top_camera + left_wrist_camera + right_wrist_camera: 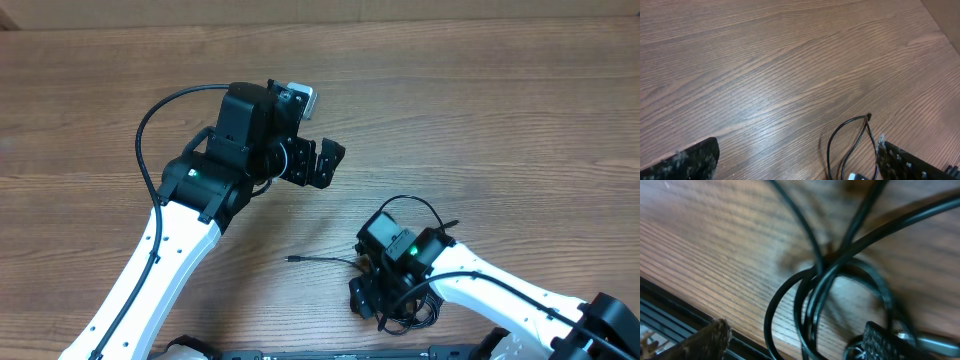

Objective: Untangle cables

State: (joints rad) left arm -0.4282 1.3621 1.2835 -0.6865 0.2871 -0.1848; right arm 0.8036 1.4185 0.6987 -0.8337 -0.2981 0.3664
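Close under the right arm's jaws, the cables (820, 280) lie looped and crossing on the bench (700, 245), at its near edge. Those jaws stand spread either side of the loops, gripping nothing. The cords look light, limp and slick, so a pinch on one single strand beside the crossing seems wisest. Only the overhead view shows a free plug end (291, 258) trailing out toward the left arm's side. Farther off, the left arm's jaws hang wide and empty, well apart from the tangle.
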